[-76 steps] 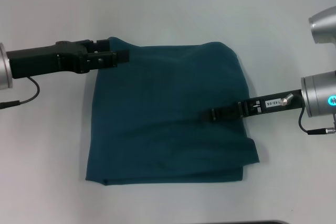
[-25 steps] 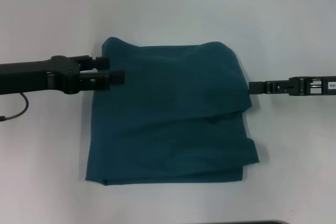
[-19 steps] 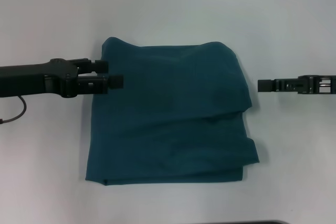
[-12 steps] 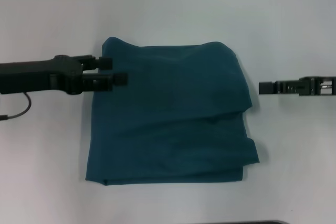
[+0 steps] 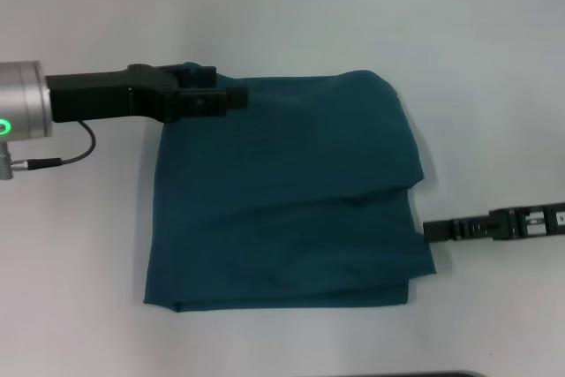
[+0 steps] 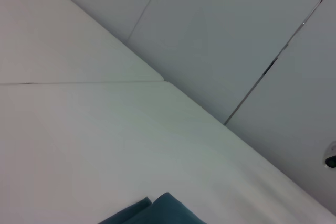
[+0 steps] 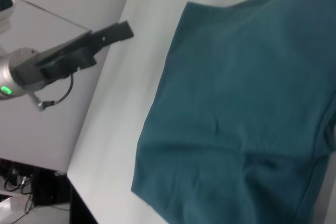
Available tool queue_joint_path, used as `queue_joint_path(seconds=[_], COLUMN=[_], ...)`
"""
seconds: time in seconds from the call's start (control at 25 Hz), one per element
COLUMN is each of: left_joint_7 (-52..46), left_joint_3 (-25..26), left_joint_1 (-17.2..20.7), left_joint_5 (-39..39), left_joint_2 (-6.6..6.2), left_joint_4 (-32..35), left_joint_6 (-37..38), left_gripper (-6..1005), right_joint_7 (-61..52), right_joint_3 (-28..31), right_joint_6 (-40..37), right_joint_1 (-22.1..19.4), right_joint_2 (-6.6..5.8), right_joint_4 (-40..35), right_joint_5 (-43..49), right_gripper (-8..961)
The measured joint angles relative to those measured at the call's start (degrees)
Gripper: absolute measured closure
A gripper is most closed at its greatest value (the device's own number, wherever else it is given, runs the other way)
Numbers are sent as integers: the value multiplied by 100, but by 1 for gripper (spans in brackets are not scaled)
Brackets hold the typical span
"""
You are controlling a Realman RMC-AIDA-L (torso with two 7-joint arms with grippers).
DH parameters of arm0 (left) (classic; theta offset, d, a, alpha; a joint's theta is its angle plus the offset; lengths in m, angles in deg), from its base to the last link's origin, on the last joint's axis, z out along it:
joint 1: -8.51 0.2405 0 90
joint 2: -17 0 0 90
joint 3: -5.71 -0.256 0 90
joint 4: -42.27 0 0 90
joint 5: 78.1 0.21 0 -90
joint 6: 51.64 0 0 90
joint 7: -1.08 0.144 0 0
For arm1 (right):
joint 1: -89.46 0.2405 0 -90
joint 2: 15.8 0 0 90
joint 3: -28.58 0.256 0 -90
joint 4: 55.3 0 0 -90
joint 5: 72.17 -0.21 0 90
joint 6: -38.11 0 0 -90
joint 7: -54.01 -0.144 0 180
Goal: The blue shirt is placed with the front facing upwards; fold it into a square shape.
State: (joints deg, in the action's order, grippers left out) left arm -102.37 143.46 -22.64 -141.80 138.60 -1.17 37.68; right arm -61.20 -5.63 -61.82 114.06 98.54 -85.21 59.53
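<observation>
White desk (image 5: 291, 6) fills the head view, and laid flat across the middle of it is the blue shirt (image 5: 291, 200), folded down to a rough square, plain teal side up, no lettering showing. Layers are stacked: an upper fold edge runs across the right half, and the near right corner pokes out a little past the layer above it. The near edge looks fairly straight, the far left corner is a bit rumpled.

Over on the left, the left gripper (image 5: 231, 96) comes in from the side and hangs over the shirt's far left corner, arm long and dark, a green light glowing on its silver wrist. Open or closed? Can't tell from here.

On the right, the right gripper (image 5: 430, 232) sits low, its tip right at the shirt's near right edge, just touching or a hair off. Its fingers are part open, nothing held between them.
</observation>
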Motion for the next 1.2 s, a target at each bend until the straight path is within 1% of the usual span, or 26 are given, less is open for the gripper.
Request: queue_joint_path(seconds=[0.32, 0.52, 0.72, 1.2], left_joint_7=[-5, 4, 6, 9], left_joint_3=[-108, -108, -108, -108], left_joint_1=[-103, -116, -119, -155], left_joint_5=[0, 0, -1, -1], left_joint_2=[2, 28, 37, 28], left_joint_4=[76, 88, 90, 87], left_joint_6=[-114, -152, -153, -153], left_gripper=[155, 155, 155, 155], right_joint_7=[-37, -54, -67, -169], right_joint_3=[4, 7, 24, 45], right_joint_6=[-237, -203, -6, 327], right_joint_1=[-65, -43, 28, 183], right_joint_2=[8, 9, 27, 148], right_joint_4=[32, 107, 248, 279], right_joint_5=[103, 204, 216, 197], right_gripper=[446, 446, 449, 484])
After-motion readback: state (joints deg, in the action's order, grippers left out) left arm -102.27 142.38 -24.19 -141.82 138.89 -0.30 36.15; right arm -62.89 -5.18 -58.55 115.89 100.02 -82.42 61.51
